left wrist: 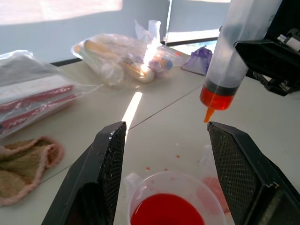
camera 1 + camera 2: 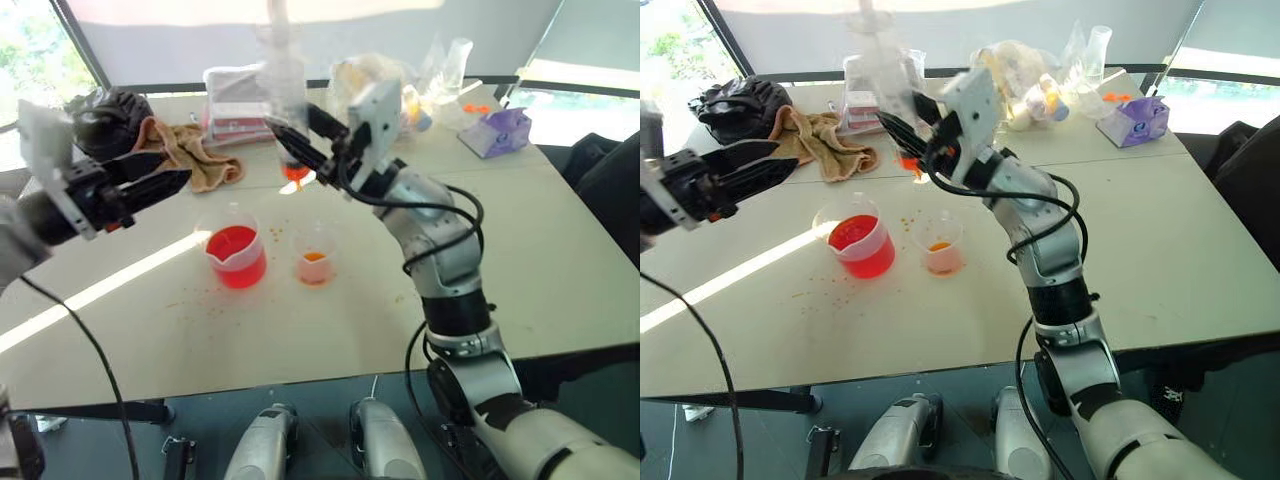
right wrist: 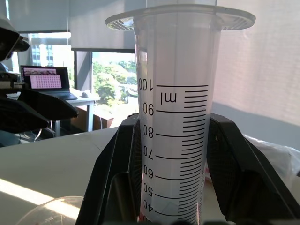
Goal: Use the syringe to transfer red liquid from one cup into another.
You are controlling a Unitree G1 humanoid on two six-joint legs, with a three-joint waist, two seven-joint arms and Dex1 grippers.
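Observation:
My right gripper (image 2: 298,150) is shut on the syringe (image 1: 230,58), holding it upright above the table, tip down. A short column of red liquid (image 1: 217,98) fills the syringe's lower end above its orange tip. In the right wrist view the scaled barrel (image 3: 174,122) stands between both fingers. Below and a little left of the syringe stands the spouted cup (image 2: 237,257), bright red inside. The plain cup (image 2: 314,264), with a thin orange-red layer, stands just right of it. My left gripper (image 2: 178,172) is open, hanging level at the left, pointed toward the syringe with nothing between its fingers.
Red droplets speckle the table (image 2: 560,280) around the cups. A tan towel (image 2: 195,150) and a black bag (image 2: 105,115) lie at the back left. Plastic-wrapped packs (image 2: 235,105), a bag of bottles (image 1: 131,58), a purple pack (image 2: 500,130) and a clear flask (image 2: 456,60) line the back.

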